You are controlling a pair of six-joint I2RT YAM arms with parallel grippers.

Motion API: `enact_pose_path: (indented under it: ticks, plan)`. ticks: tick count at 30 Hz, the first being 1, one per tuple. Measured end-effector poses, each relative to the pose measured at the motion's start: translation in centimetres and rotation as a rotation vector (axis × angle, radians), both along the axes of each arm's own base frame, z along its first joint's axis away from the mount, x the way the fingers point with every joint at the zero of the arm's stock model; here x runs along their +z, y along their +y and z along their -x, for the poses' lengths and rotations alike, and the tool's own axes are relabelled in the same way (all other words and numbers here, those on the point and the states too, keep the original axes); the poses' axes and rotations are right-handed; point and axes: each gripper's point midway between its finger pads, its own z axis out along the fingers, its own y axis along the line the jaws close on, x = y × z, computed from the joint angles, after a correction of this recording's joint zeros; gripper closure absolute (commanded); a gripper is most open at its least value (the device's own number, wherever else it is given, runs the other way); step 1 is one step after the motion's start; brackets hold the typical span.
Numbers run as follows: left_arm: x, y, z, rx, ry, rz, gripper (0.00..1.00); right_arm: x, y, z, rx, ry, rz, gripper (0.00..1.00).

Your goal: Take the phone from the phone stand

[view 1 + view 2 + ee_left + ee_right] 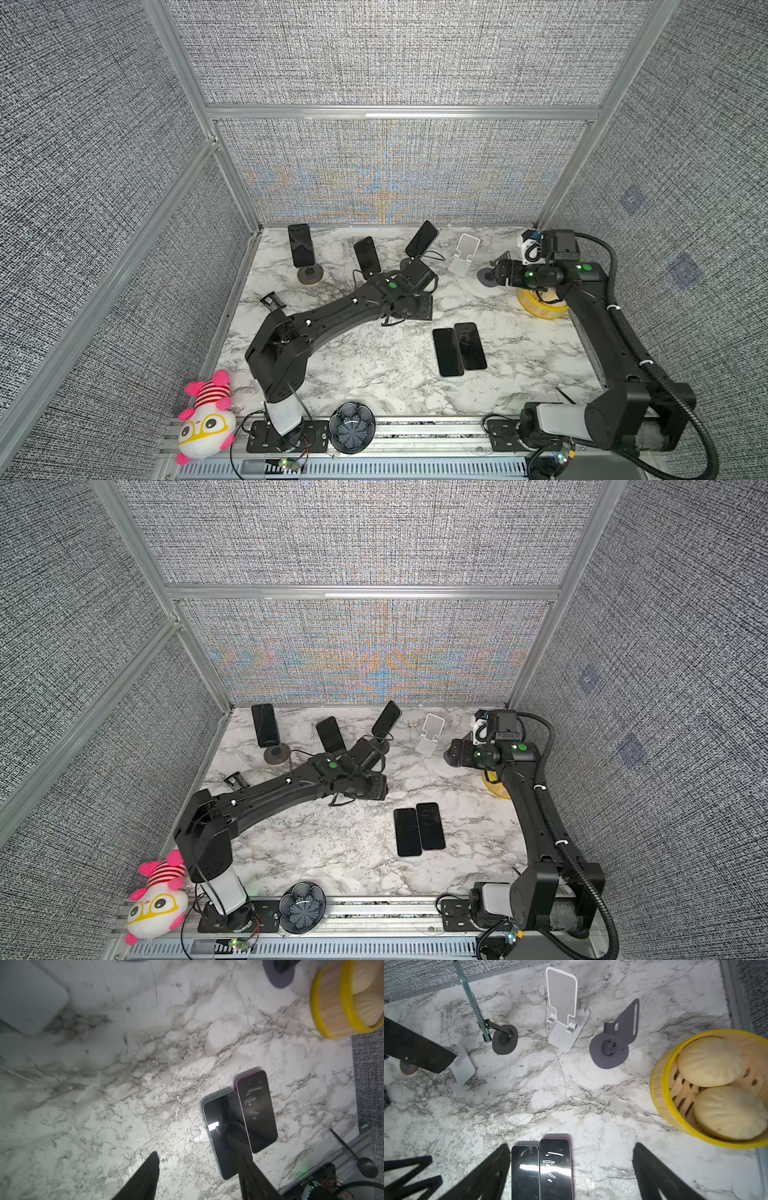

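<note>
Marble tabletop: everything is carried on it, and most of its front half is left bare.
Left gripper: shown in the left wrist view with its fingers parted and marble and part of the teal-edged phone between them. Nothing is held. It is positioned near the table's middle, beside the flat phones.
Right gripper: the jaws are spread wide and nothing is gripped. It is held at the back right, by the grey stand.
Steamer basket: set at the right edge with two buns inside. It is not part of the task.
Phones on stands: three are propped along the back, namely the far-left phone, the middle phone and the tilted phone.
Phones off stands: the teal-edged phone and the pink-edged phone are laid face up, side by side and touching.
Empty stands: the white stand and the grey stand are placed between the tilted phone and the basket.
Handling: a phone is judged to be a rigid, dense slab with slick, breakable glass. Its light stand could be dragged or tipped.
Hold: the long side edges are best pinched across the width, and the phone lifted up off the lip.
</note>
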Motion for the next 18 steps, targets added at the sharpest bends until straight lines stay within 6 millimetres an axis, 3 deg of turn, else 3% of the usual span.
enact_pose_path:
  ticks: [8,13,18]
  plan:
    - [5.7,2.5,-3.8,-0.030,-0.231,0.027,0.36,-3.9,5.7,1.1,0.095,0.051,-0.148,0.10]
    - [7.3,4.0,-3.7,-0.051,-0.293,0.042,0.31,-7.7,10.5,0.5,0.138,0.065,-0.271,0.20]
    - [7.2,6.2,-2.6,-0.047,-0.301,0.059,0.23,-9.7,14.2,-2.5,0.154,0.021,-0.379,0.40]
